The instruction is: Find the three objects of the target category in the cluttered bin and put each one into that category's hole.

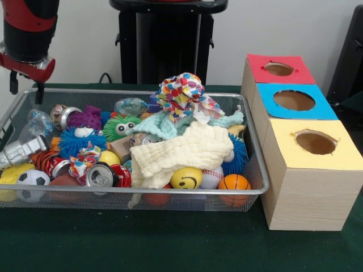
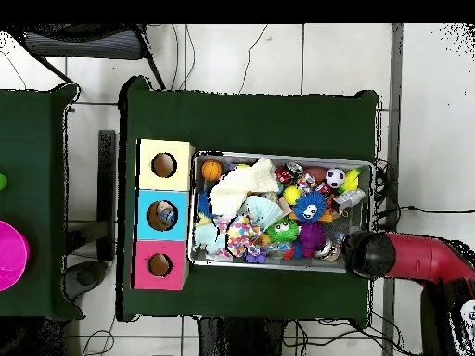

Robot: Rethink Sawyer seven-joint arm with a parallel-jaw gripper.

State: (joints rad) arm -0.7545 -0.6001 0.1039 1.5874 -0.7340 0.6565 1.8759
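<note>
The green counter (image 1: 170, 243) is at the front, then the bin (image 1: 136, 195) full of toys. The pincer (image 1: 25, 85) hangs over the bin's far left corner; it is open. A clear bottle (image 1: 39, 123) lies just below it, far from the blue hole (image 1: 294, 100).

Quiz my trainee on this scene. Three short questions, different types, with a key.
1. True or false: a cream cloth lies on top of the clutter in the bin.
2. Which hole sits between the other two? A red hole, B blue hole, C yellow hole.
3. Fill in: the orange ball nearest the yellow box is a ____.
Key: 1 true; 2 B; 3 basketball.
</note>
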